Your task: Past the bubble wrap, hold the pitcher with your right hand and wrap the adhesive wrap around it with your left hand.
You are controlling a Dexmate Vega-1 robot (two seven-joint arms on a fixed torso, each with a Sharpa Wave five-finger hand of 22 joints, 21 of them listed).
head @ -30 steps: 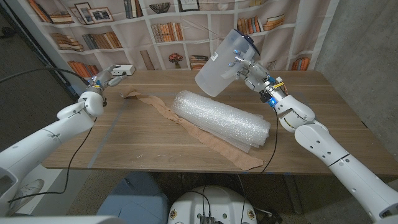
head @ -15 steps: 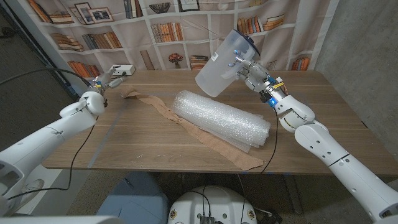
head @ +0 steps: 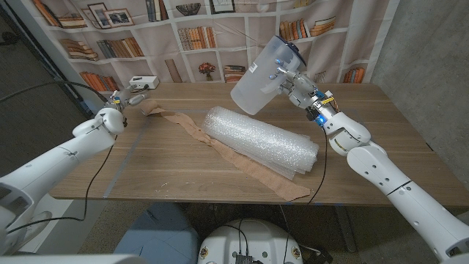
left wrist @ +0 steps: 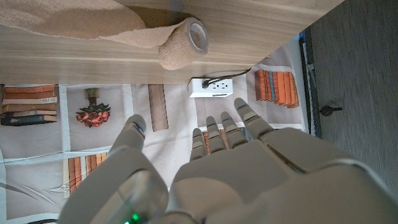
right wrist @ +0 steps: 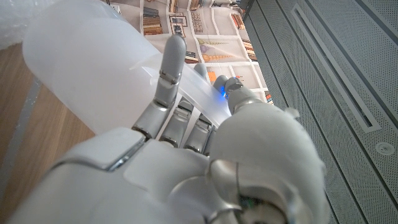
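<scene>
Now our right hand holds the pitcher up, upper middle | left hand open, upper left, near the wrap roll | we should grab the roll gently, keep pitcher steady.

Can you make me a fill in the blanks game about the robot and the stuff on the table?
1. The right robot hand holds the see-through ____ up above the table.
2. The left robot hand is open and holds ____.
3. The big roll of bubble wrap lies on the wooden ____.
4. The long strip of adhesive wrap has a ____ colour.

Missing words: pitcher; nothing; table; tan
</scene>
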